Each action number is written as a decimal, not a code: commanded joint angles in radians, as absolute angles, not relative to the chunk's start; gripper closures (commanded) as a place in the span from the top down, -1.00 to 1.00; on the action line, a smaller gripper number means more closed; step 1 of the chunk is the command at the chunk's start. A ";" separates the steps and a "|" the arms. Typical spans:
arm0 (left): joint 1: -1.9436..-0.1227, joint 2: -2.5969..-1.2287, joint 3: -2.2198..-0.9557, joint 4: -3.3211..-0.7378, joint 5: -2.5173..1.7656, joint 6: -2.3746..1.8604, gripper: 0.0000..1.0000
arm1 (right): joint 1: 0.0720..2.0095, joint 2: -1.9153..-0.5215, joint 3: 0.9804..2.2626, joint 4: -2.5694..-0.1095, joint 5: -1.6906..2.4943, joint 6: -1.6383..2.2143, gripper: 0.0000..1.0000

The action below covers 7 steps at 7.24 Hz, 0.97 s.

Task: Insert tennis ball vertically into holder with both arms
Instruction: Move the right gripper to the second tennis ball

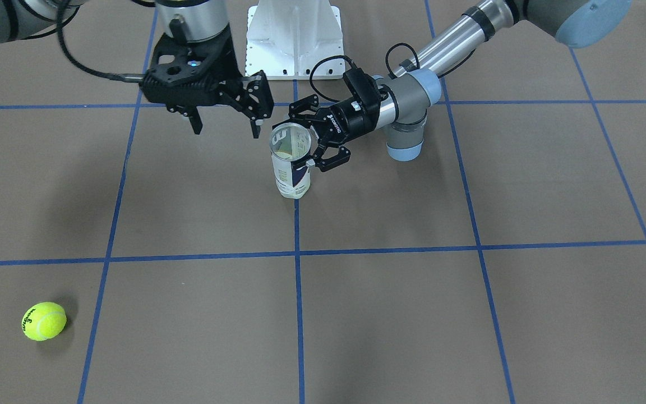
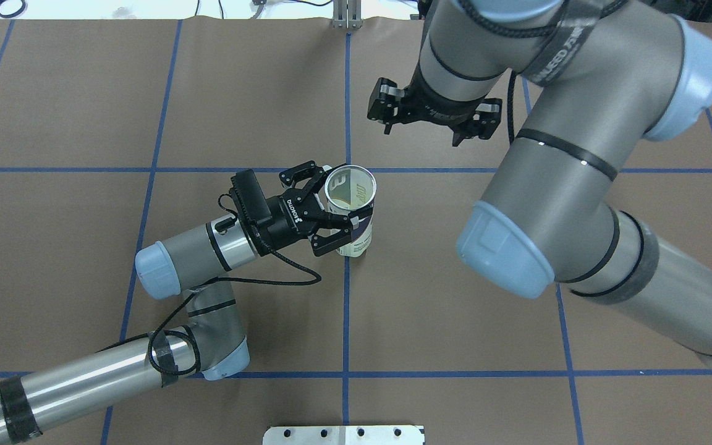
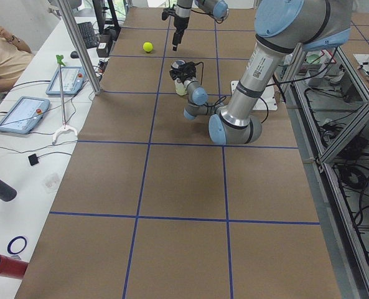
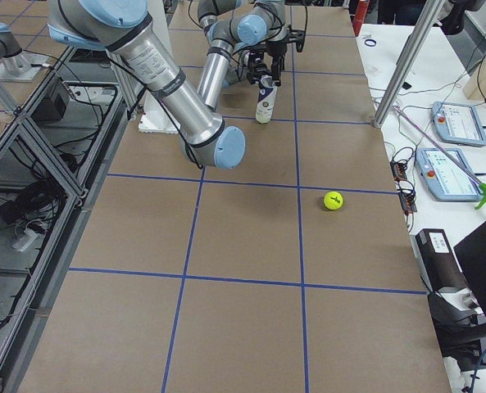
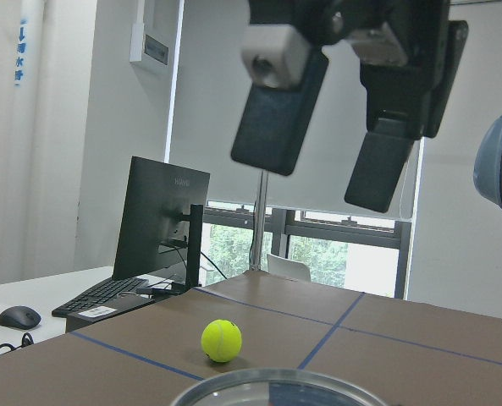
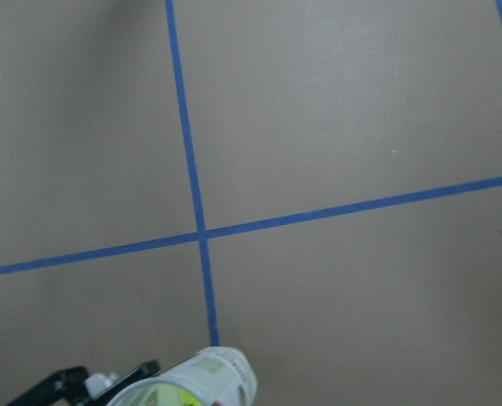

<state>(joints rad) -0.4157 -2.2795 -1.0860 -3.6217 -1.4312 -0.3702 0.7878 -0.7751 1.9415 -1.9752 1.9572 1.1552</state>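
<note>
Left gripper (image 2: 337, 201): clamps upright holder (image 2: 356, 238). Right gripper (image 2: 421, 135): gapes empty at its one o'clock overhead. Tennis ball (image 1: 44, 321): lies loose; pickup, insertion pending.

We read "ROBOTIQ", white letters, on left gripper (image 2: 339, 196) body. Large white "W" on holder (image 1: 292, 171) label. Black print on tennis ball (image 1: 44, 321): unreadable to us.

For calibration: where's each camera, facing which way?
Front-facing: across table, looking back; left gripper, right gripper.
Overhead: above-behind, looking forward-down; left arm, right arm.
Exterior left: table end; left arm nearest.
Exterior right: opposite end; right arm nearest.
Left wrist: level, toward tennis ball; right gripper.
Right wrist: downward; left gripper's edge.
All share the holder.
</note>
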 commanded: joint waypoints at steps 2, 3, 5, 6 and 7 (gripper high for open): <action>-0.416 -2.279 -1.088 -3.623 -1.431 -0.370 0.69 | 1.039 -0.917 1.887 -1.954 2.081 0.745 0.98; -0.416 -2.279 -1.089 -3.623 -1.431 -0.371 0.69 | 1.096 -0.966 1.809 -1.828 2.112 0.682 0.98; -0.416 -2.279 -1.089 -3.623 -1.431 -0.370 0.69 | 1.161 -0.980 1.514 -1.483 2.143 0.623 0.98; -0.416 -2.279 -1.091 -3.623 -1.431 -0.371 0.69 | 1.182 -0.982 1.368 -1.345 2.143 0.570 0.98; -0.416 -2.279 -1.091 -3.623 -1.431 -0.370 0.69 | 1.187 -0.982 1.262 -1.248 2.141 0.546 0.98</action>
